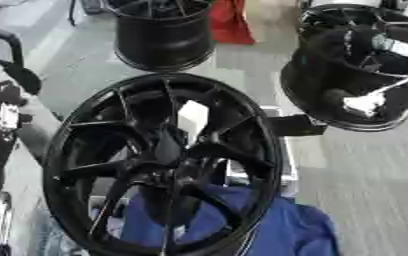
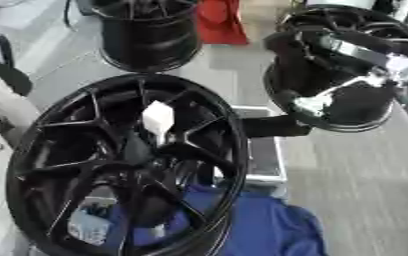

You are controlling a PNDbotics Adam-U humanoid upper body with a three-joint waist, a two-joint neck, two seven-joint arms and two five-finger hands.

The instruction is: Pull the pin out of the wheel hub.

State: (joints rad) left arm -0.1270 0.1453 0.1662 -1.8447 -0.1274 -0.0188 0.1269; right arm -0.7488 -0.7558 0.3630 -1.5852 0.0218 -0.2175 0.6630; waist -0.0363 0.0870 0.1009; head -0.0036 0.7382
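Hub: your big black wheel hub (image 1: pixel 164 165) fills the middle of the view, tilted, its open spoked face turned up toward you.
Spokes: thin black spokes run from the rim to a dark centre; light floor and blue cloth show through the gaps.
Pin: you cannot tell which part is the pin. A pale, whitish block (image 2: pixel 158 119) shows among the upper spokes near the hub's centre; whether that is the pin is unclear.
Right hand: your right hand (image 1: pixel 365 102) comes in from the upper right, a black and silver arm ending in a pale tip. It sits over another black wheel (image 1: pixel 330 107) at the right, well apart from the hub's centre.
Right fingers: blurred; you cannot tell whether they are straight or curled, or whether they have hold of anything.
Left hand: partly in view at the left edge of the left eye's picture.
Cloth: a blue cloth (image 1: pixel 286 230) lies under and beside the hub's lower right edge.
Box: a grey box-like thing (image 2: pixel 262 157) stands just right of the hub, with a dark bar reaching from it toward the right.
Far wheel: a third black wheel (image 1: pixel 164 35) stands upright at the top, beyond the hub.
Red thing: a red object (image 1: pixel 231 22) lies just right of that far wheel.
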